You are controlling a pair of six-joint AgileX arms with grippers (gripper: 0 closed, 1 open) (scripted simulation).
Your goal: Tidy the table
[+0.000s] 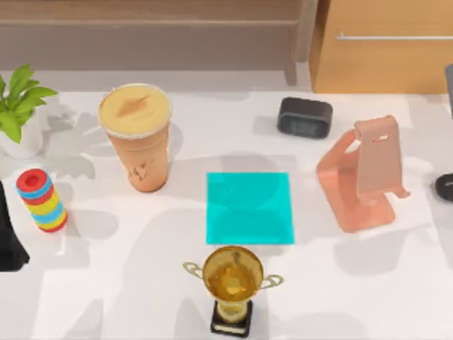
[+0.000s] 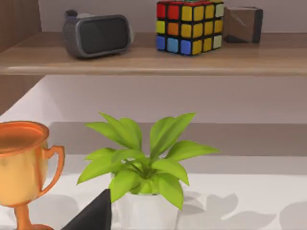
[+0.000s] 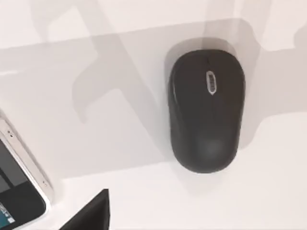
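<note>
The white table [image 1: 127, 283] carries scattered items. A gold trophy [image 1: 232, 280] stands at the front centre, just in front of a cyan square mat [image 1: 249, 207]. A tall orange cup [image 1: 138, 134] stands at the back left, and a stack of coloured rings [image 1: 42, 200] at the left. A pink phone stand [image 1: 368, 173] is at the right, and a black mouse [image 3: 206, 110] lies below my right gripper [image 3: 91, 215]. My left gripper [image 1: 8, 244] sits at the table's left edge, facing a potted plant [image 2: 144, 163].
A black clock [image 1: 304, 117] sits at the back. A wooden cabinet [image 1: 382, 46] stands at the back right. A shelf [image 2: 153, 57] behind the table holds a grey headset [image 2: 98, 34], a colour cube [image 2: 189, 25] and a brown box [image 2: 243, 24]. A phone's edge [image 3: 19, 182] lies near the mouse.
</note>
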